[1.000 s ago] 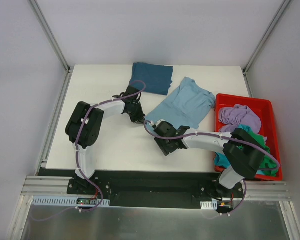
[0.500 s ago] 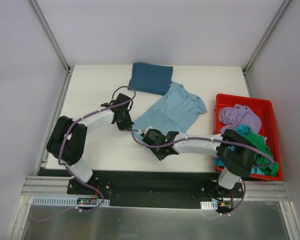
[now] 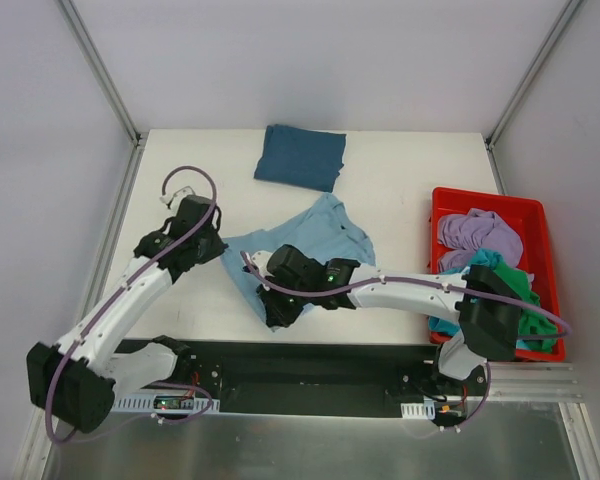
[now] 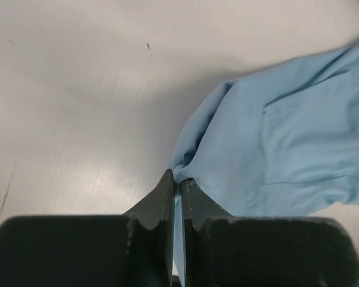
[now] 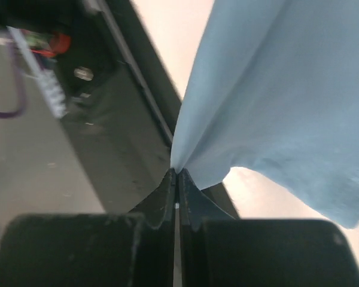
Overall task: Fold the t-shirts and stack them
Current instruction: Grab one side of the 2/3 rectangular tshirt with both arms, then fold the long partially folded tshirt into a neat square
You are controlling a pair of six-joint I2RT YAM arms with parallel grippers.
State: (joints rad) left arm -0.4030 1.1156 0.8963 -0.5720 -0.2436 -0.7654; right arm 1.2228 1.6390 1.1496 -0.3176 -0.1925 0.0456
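Observation:
The light sky-blue t-shirt (image 3: 310,235) lies stretched across the middle of the white table (image 3: 180,170), drawn toward the front edge. My left gripper (image 3: 218,244) is shut on its left corner; the left wrist view shows the light blue cloth (image 4: 287,131) bunched between the closed fingertips (image 4: 166,185). My right gripper (image 3: 273,314) is shut on the near corner, and in the right wrist view that hem (image 5: 275,89) hangs lifted over the black front rail (image 5: 125,137). A folded dark teal-blue t-shirt (image 3: 302,157) lies flat at the back.
A red bin (image 3: 485,200) at the right table edge holds a lilac shirt (image 3: 475,232), a green one (image 3: 528,290) and a turquoise one (image 3: 448,322) under my right arm. Grey walls enclose the table on three sides.
The right gripper closed on the shirt's near corner. Both arms then dragged the light blue shirt left and toward the front edge, away from the bin; the left arm swung far left.

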